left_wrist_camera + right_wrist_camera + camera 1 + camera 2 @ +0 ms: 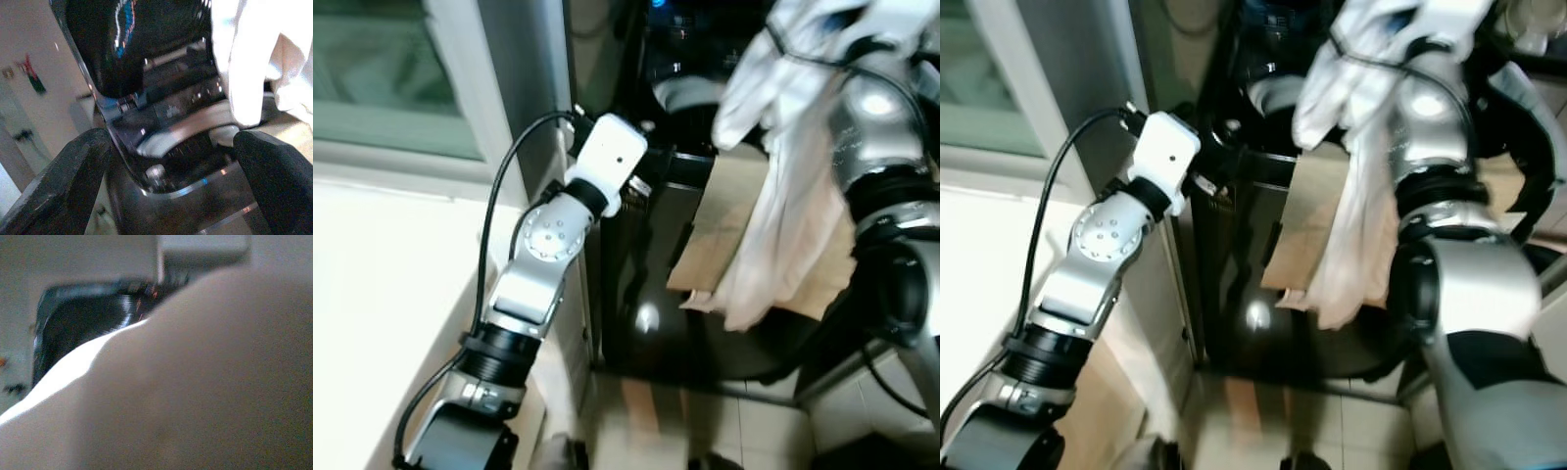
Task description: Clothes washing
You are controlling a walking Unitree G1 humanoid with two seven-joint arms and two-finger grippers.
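A black top-loading washing machine (646, 313) stands before me, its lid (146, 44) raised and the drum opening (190, 147) showing a pale rim. My left gripper (171, 161) is open at the machine's near left edge, nothing between its fingers (73, 171). The left wrist (610, 157) reaches in from the left. A white garment (783, 206) hangs from my raised right arm (881, 137), draped over the wrist and dangling above the machine's right side. Cloth (195, 382) covers most of the right wrist view, with the dark raised lid beyond it.
A brown cardboard sheet (724, 215) leans on the machine behind the garment. A window (382, 78) and a white wall (382, 284) close off the left side. Pale floor tiles (754, 421) lie in front of the machine.
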